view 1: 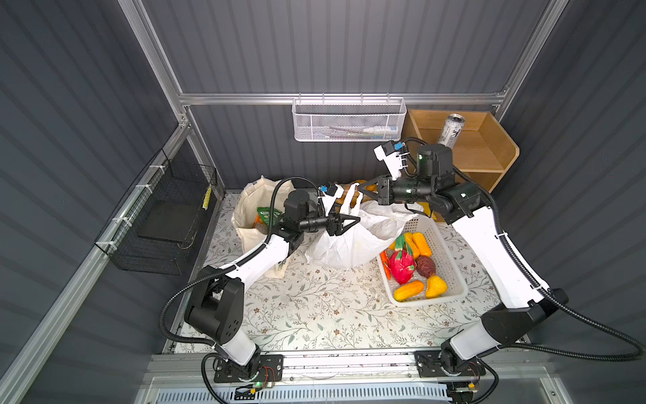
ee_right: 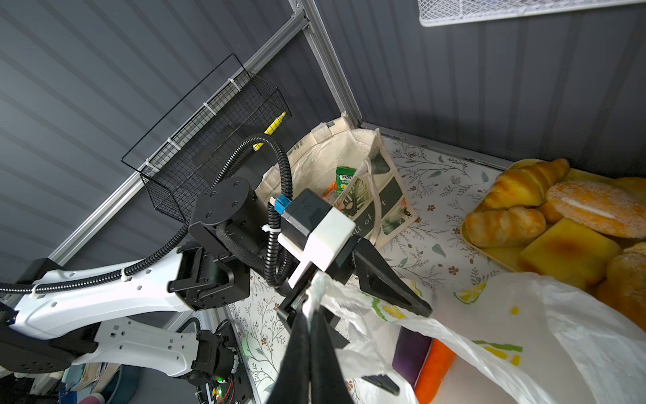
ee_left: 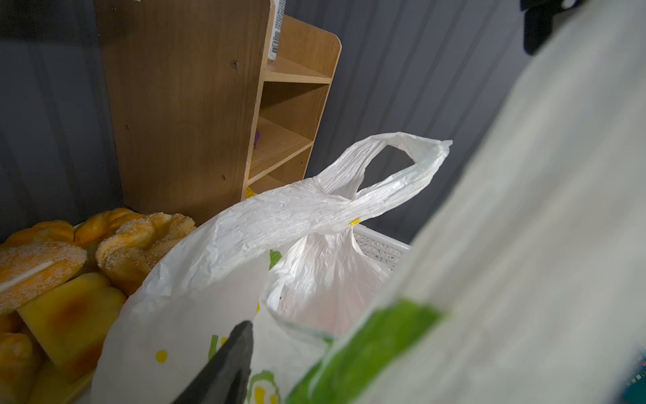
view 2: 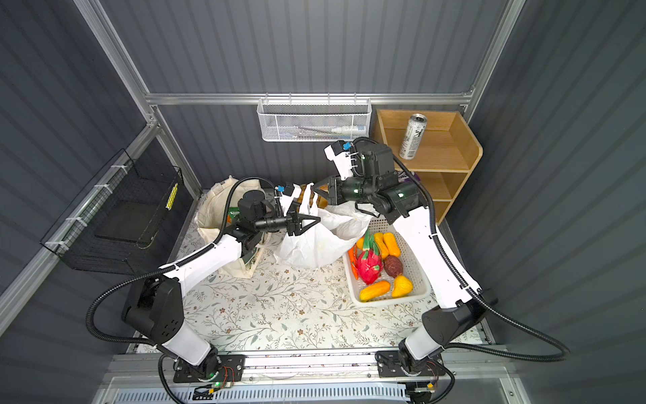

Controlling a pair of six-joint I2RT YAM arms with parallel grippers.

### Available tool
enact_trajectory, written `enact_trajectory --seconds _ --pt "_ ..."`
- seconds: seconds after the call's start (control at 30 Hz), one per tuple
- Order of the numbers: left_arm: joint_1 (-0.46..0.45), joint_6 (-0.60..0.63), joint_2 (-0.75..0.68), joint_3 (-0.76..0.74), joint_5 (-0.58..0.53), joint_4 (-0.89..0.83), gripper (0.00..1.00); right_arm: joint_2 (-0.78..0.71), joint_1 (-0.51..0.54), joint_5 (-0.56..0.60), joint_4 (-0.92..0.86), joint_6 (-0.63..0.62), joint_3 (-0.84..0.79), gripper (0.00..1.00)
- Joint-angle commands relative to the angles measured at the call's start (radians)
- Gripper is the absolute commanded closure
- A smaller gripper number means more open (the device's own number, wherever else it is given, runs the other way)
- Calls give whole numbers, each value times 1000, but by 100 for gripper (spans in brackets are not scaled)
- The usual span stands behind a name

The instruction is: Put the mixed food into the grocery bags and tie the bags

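Right gripper (ee_right: 310, 321): clenched on one handle strand (ee_right: 316, 290) of the plastic bag (view 1: 349, 245), lower centre of the right wrist view. The film is bunched between its fingers.
Left gripper (view 1: 353, 221): jaws apart with bag film running between them. You have no pinch there that I can see.
Plastic bag: on the surface (view 1: 314, 307), centre of both top views, mouth slack. The eggplant (ee_right: 407, 349) and something orange are inside.
Free handle (ee_left: 402, 164): loop standing up, centre-right of the left wrist view. Take it at the twisted neck just below the loop.
Handling: thin, light, limp, slippery film, and I'd expect it to stretch or tear if yanked. Grip bunched film, not a single layer.
Tote (view 1: 250, 227): left of the bag in a top view, upright, green packet (ee_right: 344, 178) inside. Soft canvas.
Can (view 1: 452, 132): upright on the shelf (view 1: 489, 140), upper right, not yet bagged. Rigid and smooth, so grip it mid-body.
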Motion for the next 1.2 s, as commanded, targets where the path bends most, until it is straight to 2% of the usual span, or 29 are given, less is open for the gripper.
enact_trajectory --seconds 0.0,0.37,0.67,0.87,0.97,1.07,1.17 --pt "-5 -67 -12 -33 -41 114 34 -6 3 9 38 22 -9 100" --pt "-48 -37 -105 -120 -298 185 31 0 46 120 178 249 -83 100" --pt "-68 -36 -108 -137 -345 195 32 -4 82 197 193 272 -74 100" --pt "-76 -68 -130 -218 -480 262 47 -19 82 214 215 292 -92 100" --pt "-76 -76 -131 -230 -503 275 53 -20 83 207 217 296 -94 100" --pt "-76 -81 -126 -225 -499 296 53 -19 84 203 220 298 -101 100" --pt "-77 -89 -113 -205 -482 309 47 -24 84 201 227 302 -112 100"
